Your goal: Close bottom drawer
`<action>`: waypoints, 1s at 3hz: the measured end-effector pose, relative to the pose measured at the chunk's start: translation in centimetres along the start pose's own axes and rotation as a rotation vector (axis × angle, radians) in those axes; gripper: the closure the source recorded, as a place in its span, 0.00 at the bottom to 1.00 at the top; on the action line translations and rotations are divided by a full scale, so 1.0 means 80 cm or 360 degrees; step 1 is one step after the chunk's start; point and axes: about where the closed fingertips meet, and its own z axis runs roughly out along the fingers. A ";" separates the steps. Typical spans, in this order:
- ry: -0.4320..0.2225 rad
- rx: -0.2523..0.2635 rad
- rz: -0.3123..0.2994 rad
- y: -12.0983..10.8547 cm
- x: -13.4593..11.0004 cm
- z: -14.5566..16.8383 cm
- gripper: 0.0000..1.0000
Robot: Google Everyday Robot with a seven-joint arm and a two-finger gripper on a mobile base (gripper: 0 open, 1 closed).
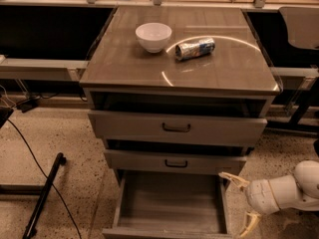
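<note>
- Bottom drawer (169,203): lowest of three in the grey cabinet, bottom centre of frame. Pulled well out, plain grey inside showing, front panel at the very bottom edge and partly cut off.
- Gripper (242,201): lower right of frame, just right of the bottom drawer's right wall. White wrist and arm run off the right edge.
- Fingers (233,178) spread wide, one up, one down, nothing between them. Upper tip sits near the lower right corner of the middle drawer front; contact can't be told.
- Middle drawer (149,161): slightly out, small dark handle at centre.
- Top drawer (134,126): widest front, also slightly out, larger dark handle.
- Cabinet top (224,68): glossy, with a curved light reflection.
- White bowl (153,36): upright, upper centre-left of the top.
- Can (195,49): lying on its side, just right of the bowl, not touching it.
- Black pole (44,195) and cable on the speckled floor, lower left.
- Chair (300,26): upper right, partly cut off.
</note>
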 end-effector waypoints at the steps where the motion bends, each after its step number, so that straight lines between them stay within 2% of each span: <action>1: -0.0001 -0.0001 -0.0018 0.001 0.000 0.001 0.00; 2: 0.0097 0.0036 -0.0177 0.016 0.058 0.052 0.00; 3: 0.0144 -0.0033 -0.0409 0.039 0.104 0.095 0.00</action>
